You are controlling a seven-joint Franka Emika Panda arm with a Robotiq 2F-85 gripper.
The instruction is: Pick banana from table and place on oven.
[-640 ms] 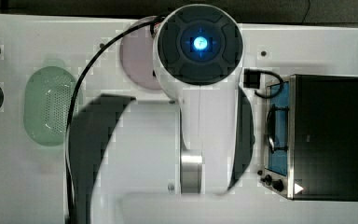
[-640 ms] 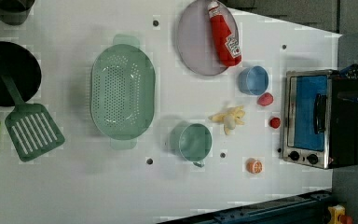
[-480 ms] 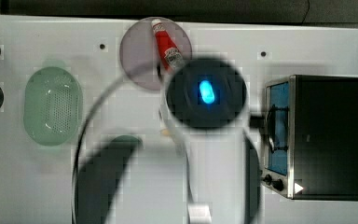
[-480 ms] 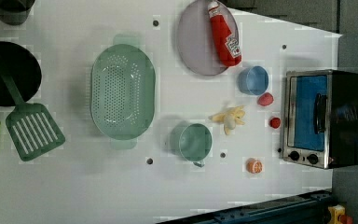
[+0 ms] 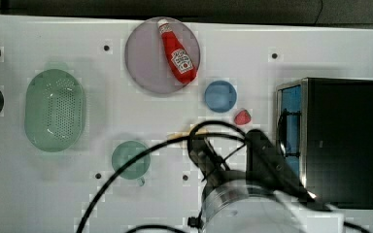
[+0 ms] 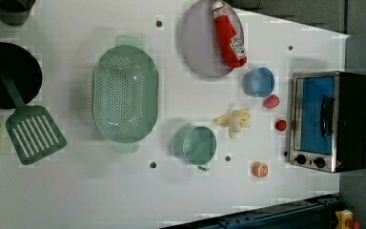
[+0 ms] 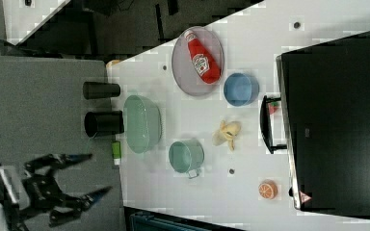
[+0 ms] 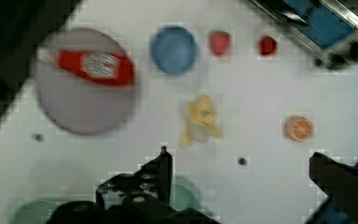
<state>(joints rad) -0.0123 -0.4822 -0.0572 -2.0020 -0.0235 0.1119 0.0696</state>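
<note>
The pale yellow banana (image 6: pixel 235 121) lies on the white table (image 6: pixel 100 191) between the green cup and the oven, peel strips splayed. The right view shows the banana (image 7: pixel 226 132) near the oven's handle. The oven (image 6: pixel 352 119) stands at the left view's right edge, black top (image 5: pixel 340 141) bare. My gripper (image 8: pixel 239 156) is open, nothing between its fingers. In the wrist view the banana (image 8: pixel 200 120) lies on the table well beyond the fingertips (image 8: pixel 164 161). In the right view the gripper (image 7: pixel 94 174) hangs open at the lower left, far from the table.
A ketchup bottle (image 6: pixel 228 36) lies on a grey plate (image 6: pixel 198 47). Near the banana are a blue bowl (image 6: pixel 259 82), a green cup (image 6: pixel 198 145), two red pieces (image 6: pixel 271 101) and an orange slice (image 6: pixel 260 170). A green colander (image 6: pixel 125 93), spatula (image 6: pixel 34 133) and black pan (image 6: pixel 7 74) sit further off.
In the top view the arm has swung from the table's upper middle down to the lower edge, uncovering the plate and bottle. Nothing on the table has moved.
</note>
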